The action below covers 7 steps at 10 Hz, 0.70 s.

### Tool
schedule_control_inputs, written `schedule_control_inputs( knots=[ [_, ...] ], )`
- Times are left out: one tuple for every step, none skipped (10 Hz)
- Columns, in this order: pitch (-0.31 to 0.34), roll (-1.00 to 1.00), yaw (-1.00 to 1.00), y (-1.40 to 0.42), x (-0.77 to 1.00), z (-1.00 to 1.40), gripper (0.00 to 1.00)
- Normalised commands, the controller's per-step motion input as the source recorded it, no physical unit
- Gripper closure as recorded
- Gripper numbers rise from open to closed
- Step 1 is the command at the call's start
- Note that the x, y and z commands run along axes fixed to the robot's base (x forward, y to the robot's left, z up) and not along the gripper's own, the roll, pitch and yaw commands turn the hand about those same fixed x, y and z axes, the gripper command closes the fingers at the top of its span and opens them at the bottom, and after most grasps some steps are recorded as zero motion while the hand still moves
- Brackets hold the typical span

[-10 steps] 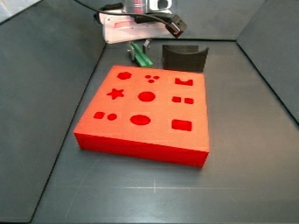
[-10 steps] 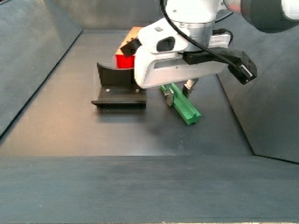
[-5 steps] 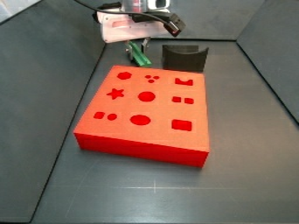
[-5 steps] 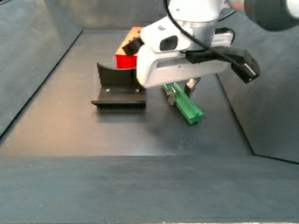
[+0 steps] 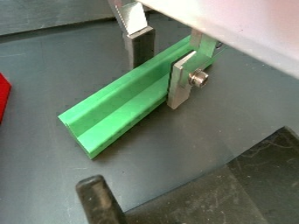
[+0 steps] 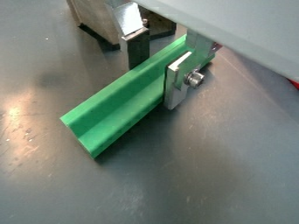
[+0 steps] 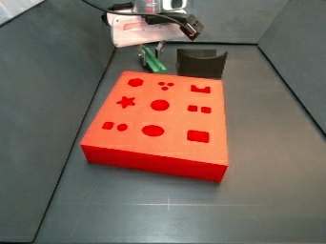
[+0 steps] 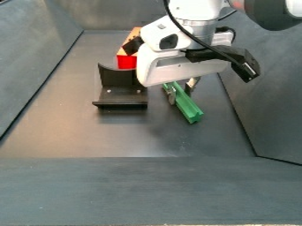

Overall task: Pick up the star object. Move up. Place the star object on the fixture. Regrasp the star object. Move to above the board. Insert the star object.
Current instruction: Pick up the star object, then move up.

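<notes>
The star object (image 5: 122,105) is a long green bar with a star-shaped section, lying flat on the dark floor; it shows in both wrist views (image 6: 117,109) and both side views (image 7: 152,61) (image 8: 186,106). My gripper (image 5: 160,80) is low over it and grips it, also in the wrist view (image 6: 158,80). One finger (image 5: 184,79) rests against the bar's side. No gap shows between the dark-padded finger (image 5: 140,48) and the bar. The jaws are closed on it. In the side views the gripper (image 7: 155,48) (image 8: 179,88) is between the fixture and the wall.
The red board (image 7: 159,114) with shaped holes lies in front of the fixture (image 7: 201,62). In a side view the fixture (image 8: 118,88) stands left of the bar, with the board's red edge (image 8: 125,63) behind it. Dark walls enclose the floor.
</notes>
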Motion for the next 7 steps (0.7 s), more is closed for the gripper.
schedule_control_inputs(
  knots=[
    [0.0, 0.0, 0.0, 0.0, 0.0, 0.0, 1.0],
    [0.0, 0.0, 0.0, 0.0, 0.0, 0.0, 1.0],
    [0.0, 0.0, 0.0, 0.0, 0.0, 0.83, 1.0],
    [-0.006, 0.01, 0.01, 0.07, 0.0, 0.77, 1.0],
    [0.017, 0.01, 0.0, 0.05, -0.01, 0.66, 1.0],
    [0.031, 0.01, -0.01, 0.03, -0.01, 0.48, 1.0],
    [0.033, 0.01, -0.01, 0.02, -0.01, 0.38, 1.0]
  ],
)
